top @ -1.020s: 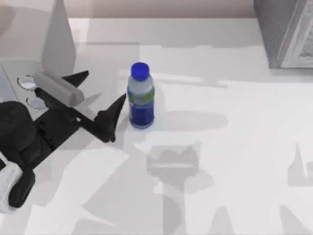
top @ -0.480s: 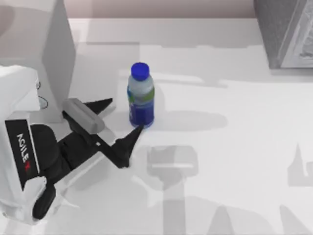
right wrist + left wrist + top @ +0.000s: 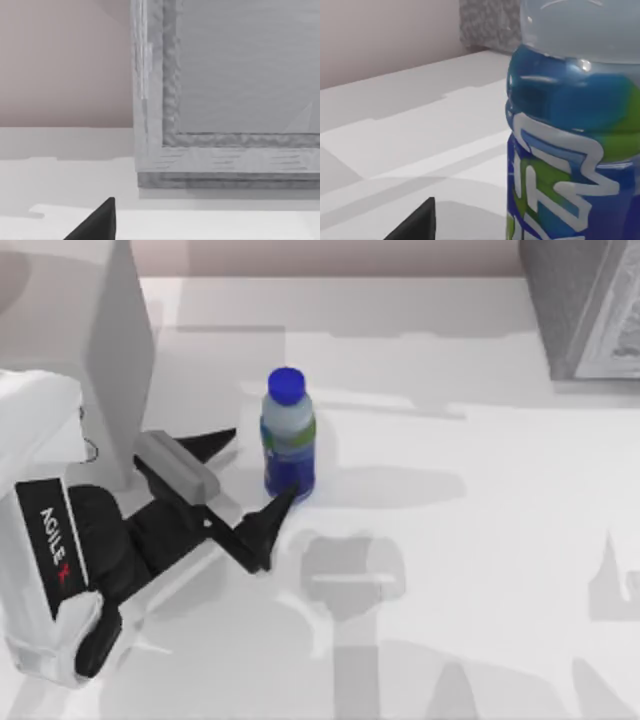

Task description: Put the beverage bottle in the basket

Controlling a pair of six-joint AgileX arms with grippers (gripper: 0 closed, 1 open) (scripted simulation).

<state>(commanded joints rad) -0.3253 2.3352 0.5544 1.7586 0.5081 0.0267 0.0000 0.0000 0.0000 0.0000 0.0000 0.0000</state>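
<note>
From above, the beverage bottle (image 3: 289, 436) stands upright on the white counter (image 3: 450, 540), left of centre. The left pincer (image 3: 256, 468) sits at its eight o'clock, fingers spread wide, the nearer fingertip (image 3: 285, 498) right at the bottle's base, the other off at nine o'clock. A grey basket (image 3: 585, 305) occupies the two o'clock corner. The left wrist view adds the label's lettering on the bottle (image 3: 572, 145). The right wrist view faces the basket wall (image 3: 225, 100); whether the right pincer is released or clenched, I cannot tell.
</note>
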